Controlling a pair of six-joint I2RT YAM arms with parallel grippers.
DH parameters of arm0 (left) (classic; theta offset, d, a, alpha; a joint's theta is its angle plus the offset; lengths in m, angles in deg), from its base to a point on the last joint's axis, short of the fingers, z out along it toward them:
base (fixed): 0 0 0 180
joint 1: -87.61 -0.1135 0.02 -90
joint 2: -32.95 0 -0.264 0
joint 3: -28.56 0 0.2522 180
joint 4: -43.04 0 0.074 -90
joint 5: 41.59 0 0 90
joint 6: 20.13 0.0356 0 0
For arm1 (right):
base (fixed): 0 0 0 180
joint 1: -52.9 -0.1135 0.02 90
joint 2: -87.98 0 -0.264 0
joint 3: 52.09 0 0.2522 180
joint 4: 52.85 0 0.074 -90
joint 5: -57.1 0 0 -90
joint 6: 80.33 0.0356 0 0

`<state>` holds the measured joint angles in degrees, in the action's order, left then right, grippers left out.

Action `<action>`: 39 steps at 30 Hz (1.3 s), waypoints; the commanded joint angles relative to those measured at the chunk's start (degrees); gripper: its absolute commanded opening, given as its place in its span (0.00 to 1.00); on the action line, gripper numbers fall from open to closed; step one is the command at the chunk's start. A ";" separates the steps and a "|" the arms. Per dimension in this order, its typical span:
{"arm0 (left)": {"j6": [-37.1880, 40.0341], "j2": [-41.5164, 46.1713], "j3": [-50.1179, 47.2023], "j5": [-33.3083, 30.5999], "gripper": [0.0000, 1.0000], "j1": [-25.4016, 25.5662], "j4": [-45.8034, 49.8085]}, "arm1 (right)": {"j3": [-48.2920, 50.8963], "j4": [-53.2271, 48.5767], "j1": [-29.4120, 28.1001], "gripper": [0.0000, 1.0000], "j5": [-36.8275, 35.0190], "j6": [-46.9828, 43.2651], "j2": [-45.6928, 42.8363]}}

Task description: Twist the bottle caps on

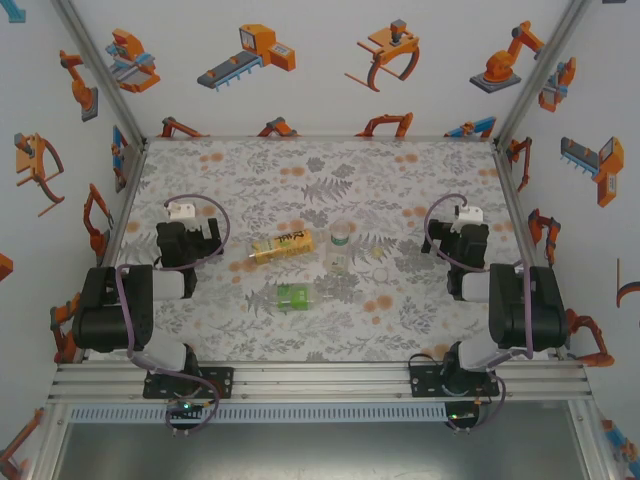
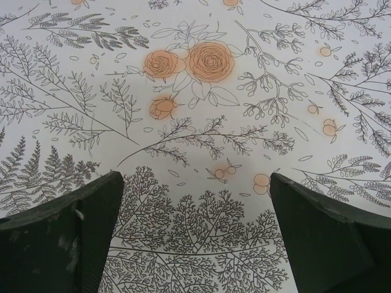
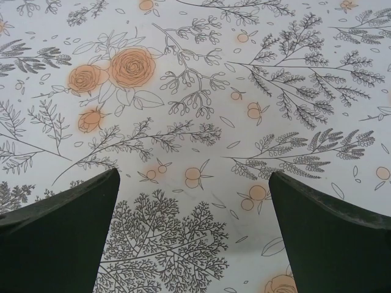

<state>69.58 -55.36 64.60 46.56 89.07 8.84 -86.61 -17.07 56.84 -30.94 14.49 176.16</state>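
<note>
- Three bottles, mid-table [image 1: 215,335]. The amber bottle [image 1: 281,243] lies on its side with its yellow label up. The green-labelled bottle [image 1: 295,295] lies just nearer the arm bases than the amber bottle. The plain clear bottle [image 1: 338,263] is just right of it; whether it stands or lies I cannot tell.
- One greenish cap [image 1: 341,238], loose, just right of the clear bottle.
- Left claw [image 2: 195,244]: fingers wide apart, nothing between them, bare floral cloth below; well left of the amber bottle.
- Right claw [image 3: 192,238]: fingers likewise wide apart and empty; well right of the amber bottle, past the clear one.
- Step in hand, by my judgement: the very start, with no cap seated and both arms parked.
- Next move, likely: one claw reaches in to stand a bottle up and steady it while the other picks up a matching cap.
- Hard to make out: the pale caps blend into the patterned cloth, and the direction each bottle neck faces is too small to read.
</note>
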 commanded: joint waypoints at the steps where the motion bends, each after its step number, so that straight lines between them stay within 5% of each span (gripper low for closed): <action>1: -0.87 0.03 1.09 0.69 0.97 -0.24 0.16 | -1.57 -0.06 0.25 0.99 1.05 -0.75 0.15; 30: -1.32 0.22 1.36 0.23 0.97 -0.49 0.73 | -1.58 -0.06 0.21 0.99 1.10 -0.73 0.15; 39: -0.11 8.33 13.09 -8.71 0.97 4.12 27.40 | -2.28 -11.65 0.22 0.99 3.16 -1.28 -11.74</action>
<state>69.36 -51.19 75.09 42.03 91.49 26.78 -86.65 -23.36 56.84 -30.03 14.10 168.99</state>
